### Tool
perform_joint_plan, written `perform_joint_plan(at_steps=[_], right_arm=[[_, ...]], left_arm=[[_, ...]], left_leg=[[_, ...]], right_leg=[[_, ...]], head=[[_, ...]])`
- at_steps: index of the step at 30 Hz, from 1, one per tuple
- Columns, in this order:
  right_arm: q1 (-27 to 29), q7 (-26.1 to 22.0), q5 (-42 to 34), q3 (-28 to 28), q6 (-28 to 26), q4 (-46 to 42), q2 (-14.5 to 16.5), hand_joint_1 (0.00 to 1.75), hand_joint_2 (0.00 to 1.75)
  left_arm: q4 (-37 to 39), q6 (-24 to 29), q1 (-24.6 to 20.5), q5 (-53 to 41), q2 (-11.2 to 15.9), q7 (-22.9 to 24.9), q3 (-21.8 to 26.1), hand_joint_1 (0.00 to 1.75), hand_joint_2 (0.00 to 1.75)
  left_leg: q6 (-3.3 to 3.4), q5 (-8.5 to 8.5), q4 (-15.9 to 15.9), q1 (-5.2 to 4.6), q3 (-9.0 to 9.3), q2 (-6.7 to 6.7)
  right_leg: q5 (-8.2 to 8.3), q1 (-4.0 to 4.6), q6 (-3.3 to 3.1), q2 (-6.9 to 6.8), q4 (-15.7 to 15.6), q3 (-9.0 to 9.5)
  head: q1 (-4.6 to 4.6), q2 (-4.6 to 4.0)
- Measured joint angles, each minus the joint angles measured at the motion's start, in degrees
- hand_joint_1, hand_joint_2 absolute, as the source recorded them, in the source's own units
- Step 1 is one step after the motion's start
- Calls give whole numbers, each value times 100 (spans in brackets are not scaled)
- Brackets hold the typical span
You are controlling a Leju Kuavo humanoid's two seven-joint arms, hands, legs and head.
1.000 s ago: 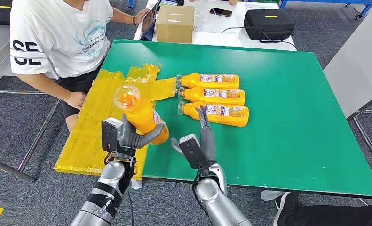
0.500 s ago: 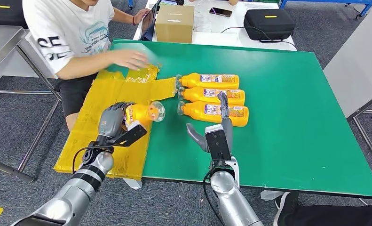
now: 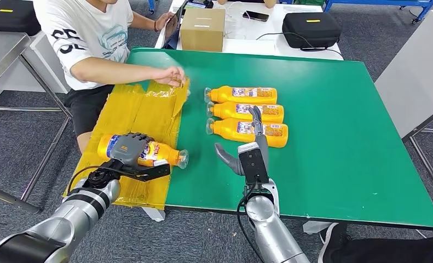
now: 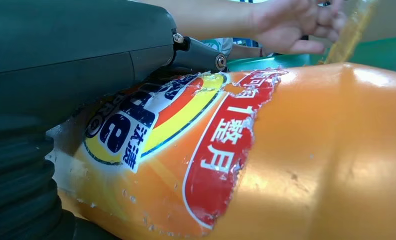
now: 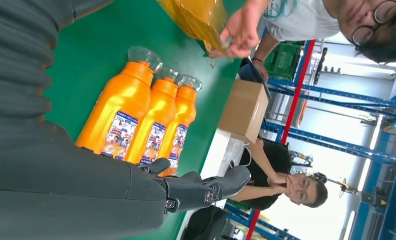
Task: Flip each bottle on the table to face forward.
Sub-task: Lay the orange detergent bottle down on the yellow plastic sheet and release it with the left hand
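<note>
So the left hand (image 3: 127, 149) has its dark fingers wrapped over an orange plastic bottle with a clear cap (image 3: 143, 152), holding it on its side on the crinkly yellow plastic sheet (image 3: 118, 118) at the green table's left edge, cap pointing toward the table's middle. Up close in the left wrist view the same bottle (image 4: 266, 155) shows a torn red, yellow and blue label, and the hand (image 4: 70, 65) lies pressed over it.

The right hand (image 3: 252, 150) holds nothing, fingers spread and stretched out, with the fingertips reaching over the nearest of three orange bottles lying in a row (image 3: 244, 111). Can't really tell if they touch it or just hover. Those three lie side by side, touching, caps toward the yellow sheet, labels up.

How the left hand's thumb sits under the bottle is hidden, and the label text is too worn to read properly.

Surface is a green mat-covered table (image 3: 340, 120) on grey carpet. A person in a white t-shirt (image 3: 88, 38) sits at the far left, one hand (image 3: 169, 75) lifting a corner of the yellow sheet. Beyond that, a white table with a brown cardboard box (image 3: 203, 27) and a black zip case (image 3: 311, 27).
</note>
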Motion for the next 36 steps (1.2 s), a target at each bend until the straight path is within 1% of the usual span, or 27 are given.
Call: perform_joint_plan(at_steps=[1, 5, 8, 13, 15, 17, 20, 22, 24, 25, 27, 29, 31, 33, 34, 36], right_arm=[[-8, 0, -1, -1, 3, 8, 0, 0, 175], [-31, 0, 0, 0, 43, 41, 1, 0, 175], [-55, 0, 9, 2, 79, 84, 2, 0, 175], [-78, 0, 21, 7, 90, 163, 8, 0, 175], [-90, 0, 24, 10, 95, 193, 11, 0, 175], [-103, 0, 27, 14, 108, 226, 13, 0, 175], [-140, 0, 25, 18, 144, 295, 11, 0, 175], [-162, -2, 20, 18, 157, 349, 7, 0, 175], [-171, -10, 12, 17, 162, 394, 0, 0, 175], [-173, -15, 8, 16, 163, 414, -4, 0, 175], [-173, -26, 4, 14, 173, 449, -11, 0, 175], [-173, -38, 6, 11, 192, 485, -16, 0, 175], [-173, -59, 13, 10, 216, 519, -18, 0, 175], [-172, -79, 21, 9, 231, 550, -17, 0, 175], [-172, -86, 24, 9, 232, 565, -17, 0, 175], [-172, -93, 28, 9, 232, 590, -14, 0, 175]], left_arm=[[30, -11, -24, -6, 18, 2, -26, 175, 175], [116, -137, -95, -7, 57, -6, -87, 0, 175], [139, -210, -109, 108, 67, -76, -96, 0, 175], [173, -184, -107, 260, 67, -164, -50, 0, 175], [176, -131, -96, 356, 67, -271, -6, 0, 87], [176, -81, -65, 584, 67, -571, 89, 0, 0], [145, -88, 77, 1207, 70, -1430, 363, 0, 0], [41, -185, 261, 1730, 74, -2056, 607, 0, 0], [-234, -384, 525, 2328, 82, -2451, 811, 0, 0], [-458, -510, 686, 2703, 92, -2549, 869, 0, 0], [-990, -798, 1025, 3604, 117, -2609, 899, 0, 87], [-1551, -1263, 1349, 4609, 145, -2623, 896, 0, 175], [-2143, -1971, 1667, 5595, 160, -2628, 920, 0, 175], [-2680, -2605, 1933, 6257, 127, -2636, 992, 0, 175], [-2886, -2788, 2032, 6415, 99, -2640, 1038, 0, 175], [-3195, -2954, 2171, 6536, 33, -2643, 1116, 0, 175]], left_leg=[[-1, 0, 0, 0, 3, 3], [-4, 4, 0, 1, 10, 2], [-5, 5, 0, 1, 14, 1], [-8, 7, 0, 1, 15, 1], [-8, 7, 0, 1, 14, 1], [-8, 7, 0, 1, 13, 1], [-8, 7, 0, 1, 11, 2], [-8, 7, 0, 1, 9, 1], [-9, 6, 0, 0, 7, -1], [-9, 5, 0, 0, 5, 0], [-9, 5, 0, -1, 1, 2], [-9, 4, 0, -1, -4, 2], [-9, 4, 0, -1, -7, 1], [-9, 4, 1, -1, -11, -1], [-9, 5, 1, -1, -13, -3], [-9, 5, 1, 0, -16, -5]], right_leg=[[0, 0, 0, 1, 0, 0], [1, 0, -1, 0, 8, 5], [1, 0, -1, 0, 13, 7], [1, 0, -1, 0, 16, 7], [0, 0, -1, 0, 16, 7], [0, 0, -1, 0, 16, 6], [0, 0, -1, 0, 16, 4], [-2, -1, -3, 0, 16, 2], [-4, -1, -5, -1, 15, 0], [-5, -2, -5, 0, 15, -1], [-5, -2, -6, 0, 14, -6], [-5, -2, -6, 0, 13, -12], [-5, -2, -6, 0, 12, -18], [-5, -1, -6, -1, 12, -22], [-5, -1, -6, -1, 13, -23], [-5, -1, -6, -1, 13, -24]], head=[[-1, 0], [-1, 0], [-1, 0], [-1, 0], [0, 0], [-1, 0], [-2, 0], [-1, 0], [-1, 0], [-1, 0], [0, 0], [1, 0], [0, 0], [-1, 0], [-1, 0], [-1, 0]])
